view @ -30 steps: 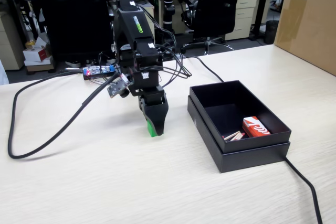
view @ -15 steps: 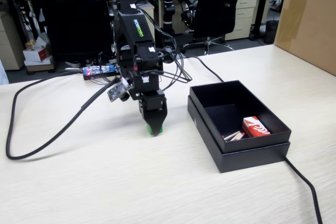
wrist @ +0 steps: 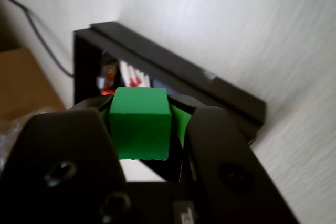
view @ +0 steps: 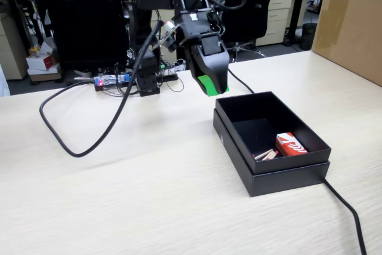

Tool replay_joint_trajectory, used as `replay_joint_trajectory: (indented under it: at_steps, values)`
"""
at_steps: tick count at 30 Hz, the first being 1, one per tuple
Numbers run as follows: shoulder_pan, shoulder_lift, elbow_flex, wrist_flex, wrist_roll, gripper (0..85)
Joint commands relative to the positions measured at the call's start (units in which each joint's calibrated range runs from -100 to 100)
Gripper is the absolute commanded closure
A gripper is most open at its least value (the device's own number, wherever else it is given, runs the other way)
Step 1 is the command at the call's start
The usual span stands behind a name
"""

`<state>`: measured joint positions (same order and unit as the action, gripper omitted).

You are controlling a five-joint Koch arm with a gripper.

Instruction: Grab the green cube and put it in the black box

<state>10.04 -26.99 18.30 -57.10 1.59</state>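
The green cube (wrist: pixel 140 124) sits clamped between the two black jaws of my gripper (wrist: pixel 142 116), which is shut on it. In the fixed view the gripper (view: pixel 212 85) hangs in the air just left of and above the far left corner of the black box (view: pixel 237 138); green shows at its tip, but cube and green jaw lining cannot be told apart there. The box lies open on the pale table. In the wrist view the black box (wrist: pixel 173 69) lies just beyond the cube.
Inside the box lie a red-and-white packet (view: pixel 290 144) and some thin sticks (view: pixel 265 154). A thick black cable (view: pixel 89 141) loops across the table at left. Another cable (view: pixel 349 210) runs from the box's near corner. A brown carton (view: pixel 352 22) stands far right.
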Motion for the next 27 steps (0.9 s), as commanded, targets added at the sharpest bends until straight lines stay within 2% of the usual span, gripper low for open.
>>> replay_joint_trajectory:
  at_steps: [1,4,11,12,27]
  values:
    - [1.95,1.46,7.72,-0.13,0.73,84.6]
    - [4.88,12.36,11.34,-0.13,2.69,84.6]
    - [6.25,24.41,12.70,-0.13,4.40,84.6]
    - [6.20,31.64,12.43,-0.13,5.32,84.6]
    - [5.86,36.11,7.72,-0.13,5.42,84.2]
